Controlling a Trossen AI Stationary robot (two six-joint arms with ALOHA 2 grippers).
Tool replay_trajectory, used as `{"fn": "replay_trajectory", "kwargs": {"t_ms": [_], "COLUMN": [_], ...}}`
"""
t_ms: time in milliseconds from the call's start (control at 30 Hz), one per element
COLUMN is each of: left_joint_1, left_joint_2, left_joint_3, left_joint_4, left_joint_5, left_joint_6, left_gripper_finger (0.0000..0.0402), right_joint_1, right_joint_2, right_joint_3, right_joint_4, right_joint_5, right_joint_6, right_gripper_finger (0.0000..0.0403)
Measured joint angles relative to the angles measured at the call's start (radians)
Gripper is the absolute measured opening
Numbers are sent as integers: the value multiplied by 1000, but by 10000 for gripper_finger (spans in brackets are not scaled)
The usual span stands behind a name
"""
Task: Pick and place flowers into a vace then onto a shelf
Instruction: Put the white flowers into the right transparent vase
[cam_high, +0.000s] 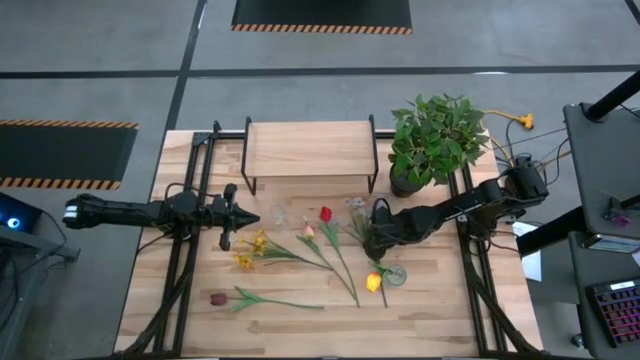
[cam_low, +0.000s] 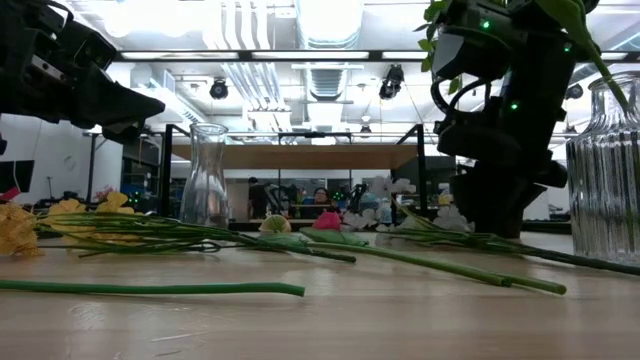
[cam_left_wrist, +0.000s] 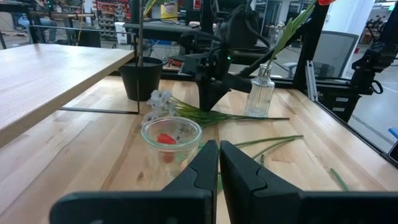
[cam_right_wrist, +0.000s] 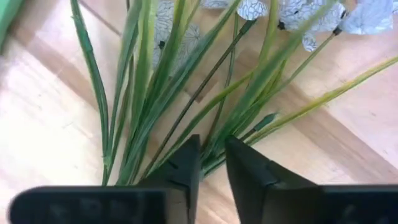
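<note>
Loose flowers lie flat on the table: a yellow one (cam_high: 250, 250), a pink one (cam_high: 308, 231), a red one (cam_high: 325, 213), an orange one (cam_high: 373, 282), a dark maroon one (cam_high: 218, 298) and a white-lilac spray (cam_high: 355, 206). One clear vase (cam_high: 278, 214) stands upright near my left gripper. A second vase (cam_high: 396, 275) stands upright by the orange flower. The shelf (cam_high: 308, 150) stands at the table's far side. My right gripper (cam_high: 373, 240) points steeply down, shut on the spray's stems. My left gripper (cam_high: 228, 216) hovers shut, left of the first vase. My right gripper pinches the white-lilac spray's bundle of green stems and leaves (cam_right_wrist: 212, 148) between its two fingers, well away from the pale heads (cam_right_wrist: 252, 9). The fingers come from above, slanting steeply down, and lie across the stems. The spray still lies on the table.
A bushy potted plant (cam_high: 435, 140) stands at the far right, close behind my right arm. Black frame rails (cam_high: 190, 250) run along both table sides. Bare wood shows along the near edge (cam_high: 330, 330).
</note>
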Motion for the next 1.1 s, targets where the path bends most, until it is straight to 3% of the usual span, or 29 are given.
{"fn": "replay_trajectory", "kwargs": {"t_ms": [233,767,1100], "left_joint_1": [0,0,0], "left_joint_2": [0,1,1], "left_joint_3": [0,0,0], "left_joint_4": [0,0,0], "left_joint_5": [0,0,0], "left_joint_6": [0,0,0], "left_gripper_finger": [0,0,0], "right_joint_1": [0,0,0], "right_joint_2": [-2,-93,-137], "right_joint_3": [0,111,91], "right_joint_4": [1,2,-5], "right_joint_5": [-14,-9,-4], "right_joint_6": [-6,-142,-154], "right_gripper_finger": [11,8,8]}}
